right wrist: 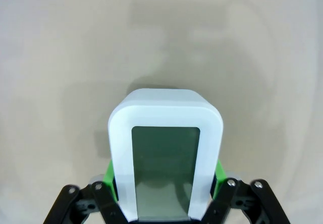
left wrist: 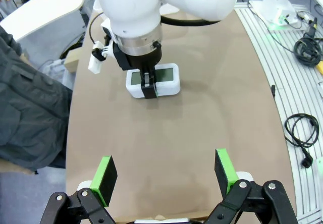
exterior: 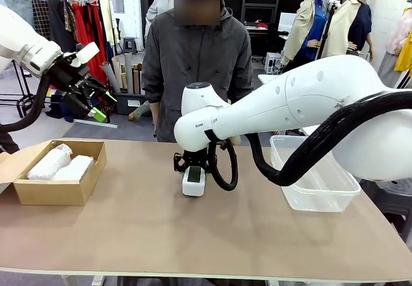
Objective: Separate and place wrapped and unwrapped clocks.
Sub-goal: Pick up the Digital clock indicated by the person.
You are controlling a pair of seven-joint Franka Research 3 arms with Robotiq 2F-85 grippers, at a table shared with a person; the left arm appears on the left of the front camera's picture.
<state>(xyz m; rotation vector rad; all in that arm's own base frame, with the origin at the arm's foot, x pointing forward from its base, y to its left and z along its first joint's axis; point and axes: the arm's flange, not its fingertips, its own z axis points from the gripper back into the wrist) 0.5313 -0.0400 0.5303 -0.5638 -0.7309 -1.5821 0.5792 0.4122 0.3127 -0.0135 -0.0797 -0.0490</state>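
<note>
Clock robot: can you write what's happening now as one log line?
right tool: shut on bare clock | left tool: open, raised | wrapped clocks: in cardboard box

my arms are glossy white with black cabling; my right gripper (right wrist: 164,193) is black with bright green pads (right wrist: 112,179) either side of the bare clock (right wrist: 165,153), which is white with a dull grey-green screen. my left gripper (left wrist: 166,176) shows the same black links and green pads (left wrist: 106,176). the table (exterior: 193,234) is plain tan brown. the cardboard box (exterior: 55,192) is light brown, and the two wrapped clocks (exterior: 61,162) in it are white under clear, bubbly wrap. the bin (exterior: 315,183) is clear, milky plastic. the person's jacket (exterior: 193,60) is dark grey.
</note>
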